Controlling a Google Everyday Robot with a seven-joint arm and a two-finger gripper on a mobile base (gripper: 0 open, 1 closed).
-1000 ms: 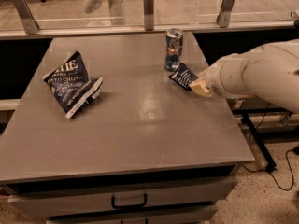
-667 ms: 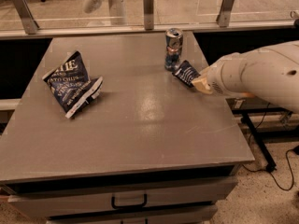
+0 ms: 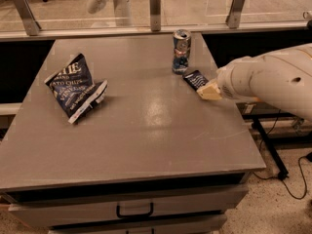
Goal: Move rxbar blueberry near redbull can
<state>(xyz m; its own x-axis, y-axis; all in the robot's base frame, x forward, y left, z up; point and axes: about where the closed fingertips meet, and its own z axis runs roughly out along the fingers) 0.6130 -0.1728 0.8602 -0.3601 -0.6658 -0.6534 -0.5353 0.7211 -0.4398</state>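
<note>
The rxbar blueberry (image 3: 195, 78), a small dark navy wrapper with white lettering, lies on the grey table (image 3: 146, 130) just right of and in front of the redbull can (image 3: 181, 51). The can stands upright near the table's far edge, about a finger's width from the bar. My gripper (image 3: 208, 91), cream-tipped at the end of the white arm (image 3: 273, 79) that reaches in from the right, sits at the bar's near right end and touches it.
A larger navy chip bag (image 3: 75, 87) lies crumpled on the left part of the table. A rail with metal posts (image 3: 155, 4) runs behind the far edge. A drawer handle (image 3: 134, 211) shows below the front edge.
The bar has moved a little to the right, away from the can, and has settled lower on the table. The arm has barely shifted.
</note>
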